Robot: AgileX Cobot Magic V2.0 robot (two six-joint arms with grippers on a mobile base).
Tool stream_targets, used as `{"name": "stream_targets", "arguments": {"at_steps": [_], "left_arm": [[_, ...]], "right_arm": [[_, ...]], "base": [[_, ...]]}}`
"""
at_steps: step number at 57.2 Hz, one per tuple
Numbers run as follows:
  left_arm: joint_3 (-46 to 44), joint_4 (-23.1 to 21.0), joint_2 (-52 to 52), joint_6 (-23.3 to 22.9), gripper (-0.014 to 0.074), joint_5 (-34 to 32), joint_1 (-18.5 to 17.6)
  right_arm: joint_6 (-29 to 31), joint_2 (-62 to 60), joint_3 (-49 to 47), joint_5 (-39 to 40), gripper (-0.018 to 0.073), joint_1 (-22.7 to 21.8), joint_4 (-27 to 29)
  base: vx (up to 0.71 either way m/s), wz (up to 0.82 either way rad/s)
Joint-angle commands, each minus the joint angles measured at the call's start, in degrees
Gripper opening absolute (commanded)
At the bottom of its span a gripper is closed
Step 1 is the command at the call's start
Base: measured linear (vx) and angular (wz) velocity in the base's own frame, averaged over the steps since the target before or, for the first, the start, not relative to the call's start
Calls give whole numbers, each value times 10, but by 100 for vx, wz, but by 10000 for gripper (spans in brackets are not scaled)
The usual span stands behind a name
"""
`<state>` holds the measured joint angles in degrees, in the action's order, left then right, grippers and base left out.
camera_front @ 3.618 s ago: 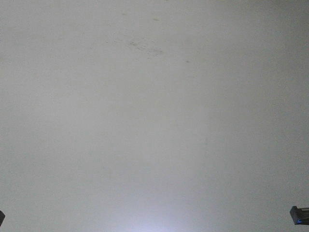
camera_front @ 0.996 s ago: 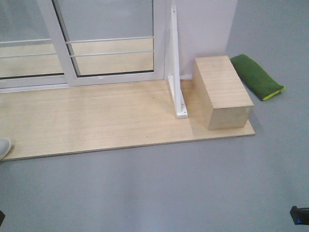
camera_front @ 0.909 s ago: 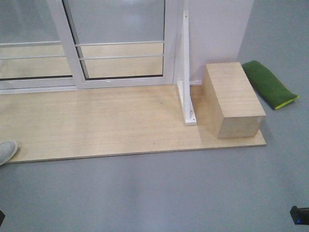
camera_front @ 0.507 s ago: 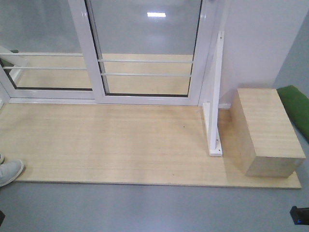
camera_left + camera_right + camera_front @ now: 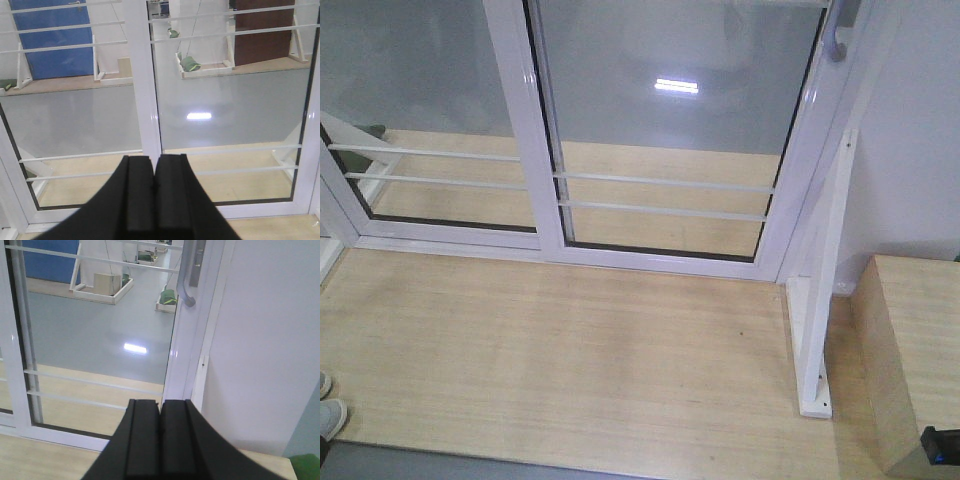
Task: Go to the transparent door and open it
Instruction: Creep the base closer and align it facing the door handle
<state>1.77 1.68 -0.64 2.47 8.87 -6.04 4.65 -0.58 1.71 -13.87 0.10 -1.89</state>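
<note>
The transparent door is the right-hand glass panel in a white frame with two thin white bars low down. Its curved grey handle sits on the right stile, at the top edge of the front view. The door looks closed against the white jamb. In the right wrist view the handle is ahead, up and slightly right of my right gripper, which is shut and empty. My left gripper is shut and empty, facing the white middle stile. Both grippers are well short of the door.
A similar barred glass panel without a handle stands to the left. A pale wooden platform lies before the doors. A white angle bracket and a wooden box stand at the right by a white wall. A shoe shows at the left edge.
The view has moved forward and up toward the door. The panels now look larger, the handle has come into view, and the green cushion has left the frame.
</note>
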Motion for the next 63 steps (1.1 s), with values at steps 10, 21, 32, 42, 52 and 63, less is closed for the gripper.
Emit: {"name": "stream_targets", "arguments": {"at_steps": [10,21,32,42,52,63], "left_arm": [[4,-5,-8,-3,3,-48,-4],[4,-5,-8,-3,3,-48,-4],[4,-5,-8,-3,3,-48,-4],[4,-5,-8,-3,3,-48,-4],[4,-5,-8,-3,3,-48,-4],[4,-5,-8,-3,3,-48,-4]], "right_arm": [[3,-7,3,47,-1,-3,-4],[3,-7,3,47,-1,-3,-4],[3,-7,3,47,-1,-3,-4],[3,-7,3,47,-1,-3,-4],[3,-7,3,47,-1,-3,-4],[3,-7,3,47,-1,-3,-4]], "base": [[42,2],[37,-12],[31,-14],[26,-7],[23,-7],[19,-7]]}}
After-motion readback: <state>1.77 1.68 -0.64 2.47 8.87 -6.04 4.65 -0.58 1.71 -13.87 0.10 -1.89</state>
